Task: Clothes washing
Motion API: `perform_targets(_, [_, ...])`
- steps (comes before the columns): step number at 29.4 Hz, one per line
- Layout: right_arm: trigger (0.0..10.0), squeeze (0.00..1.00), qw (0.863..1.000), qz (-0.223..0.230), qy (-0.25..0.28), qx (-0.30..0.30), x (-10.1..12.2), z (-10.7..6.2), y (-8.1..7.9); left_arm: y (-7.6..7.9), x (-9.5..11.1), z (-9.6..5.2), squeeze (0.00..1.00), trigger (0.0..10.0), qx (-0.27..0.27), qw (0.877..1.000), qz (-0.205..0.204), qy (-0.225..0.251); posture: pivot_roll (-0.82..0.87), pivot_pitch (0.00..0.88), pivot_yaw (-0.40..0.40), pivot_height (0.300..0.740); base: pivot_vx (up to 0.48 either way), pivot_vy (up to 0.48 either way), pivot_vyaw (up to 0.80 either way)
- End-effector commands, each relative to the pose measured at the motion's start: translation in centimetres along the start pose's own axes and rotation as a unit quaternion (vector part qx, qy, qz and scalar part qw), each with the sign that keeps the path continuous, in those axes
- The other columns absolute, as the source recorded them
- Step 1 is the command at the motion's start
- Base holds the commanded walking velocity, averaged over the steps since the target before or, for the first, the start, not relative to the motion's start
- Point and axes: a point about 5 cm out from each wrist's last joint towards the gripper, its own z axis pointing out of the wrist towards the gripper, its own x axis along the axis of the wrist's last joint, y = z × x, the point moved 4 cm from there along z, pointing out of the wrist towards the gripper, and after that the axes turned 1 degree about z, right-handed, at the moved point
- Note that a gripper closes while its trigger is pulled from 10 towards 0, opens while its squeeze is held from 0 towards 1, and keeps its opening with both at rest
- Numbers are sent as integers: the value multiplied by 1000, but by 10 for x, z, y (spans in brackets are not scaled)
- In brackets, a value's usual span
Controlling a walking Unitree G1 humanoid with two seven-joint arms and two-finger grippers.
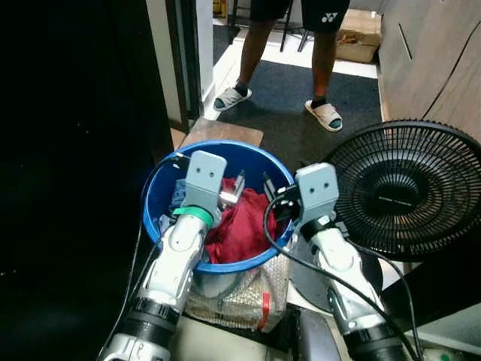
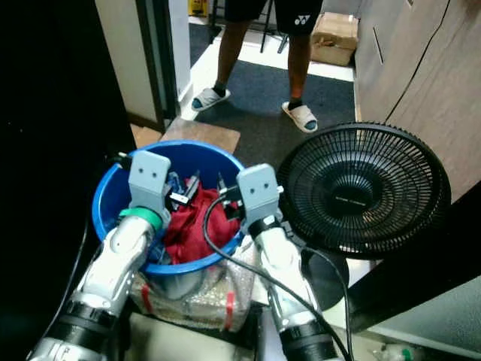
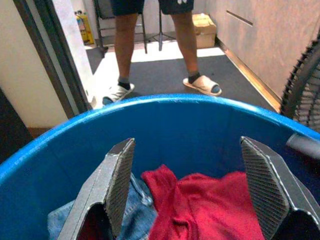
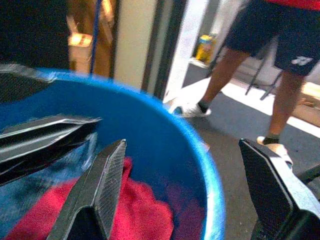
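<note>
A blue bucket (image 1: 225,147) stands just before me, holding a crumpled red cloth (image 1: 244,224) and a piece of blue denim (image 3: 134,212) at its left side. My left gripper (image 1: 236,188) hangs open over the bucket's inside, above the red cloth (image 3: 205,205), with nothing between its fingers. My right gripper (image 1: 269,188) is open at the bucket's right rim (image 4: 212,175); in the right wrist view one finger (image 4: 102,185) is over the cloth and the other outside the rim.
A black floor fan (image 1: 406,192) stands close on the right. A person in sandals (image 1: 323,113) stands on a dark mat beyond the bucket. A dark wall runs along the left. A clear plastic bag (image 1: 240,297) lies under the bucket, and a cardboard box (image 1: 359,39) sits far back.
</note>
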Motion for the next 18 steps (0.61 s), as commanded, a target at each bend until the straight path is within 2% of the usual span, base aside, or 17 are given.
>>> perform_targets(1, [10000, 0, 999, -17, -36, 10, -17, -2, -3, 0, -12, -3, 0, 10000, -1, 1000, 3, -25, 72, 59, -1, 478, 0, 0, 0])
perform_targets(7, [10000, 0, 986, -36, -158, 24, -62, -3, -1, 0, -34, -9, 0, 10000, -3, 996, -33, -86, 78, 65, -7, 478, 0, 0, 0])
perform_targets(9, [10000, 0, 983, -32, -177, 26, -68, -5, -1, 0, -36, -10, 0, 10000, -1, 995, -40, -92, 77, 67, -8, 478, 0, 0, 0])
perform_targets(13, [10000, 0, 978, -59, -195, 33, -79, -6, 0, -3, -42, -13, 0, 10000, 13, 992, -59, -110, 80, 69, -12, 478, 0, 0, 0])
perform_targets(17, [10000, 0, 978, -75, -194, 32, -80, -4, 1, -4, -44, -14, 0, 10000, 15, 992, -57, -115, 87, 68, -16, 478, 0, 0, 0])
perform_targets(18, [10000, 0, 976, -92, -194, 34, -81, -3, 2, -5, -44, -14, 0, 10000, 16, 991, -56, -116, 87, 68, -16, 478, 0, 0, 0])
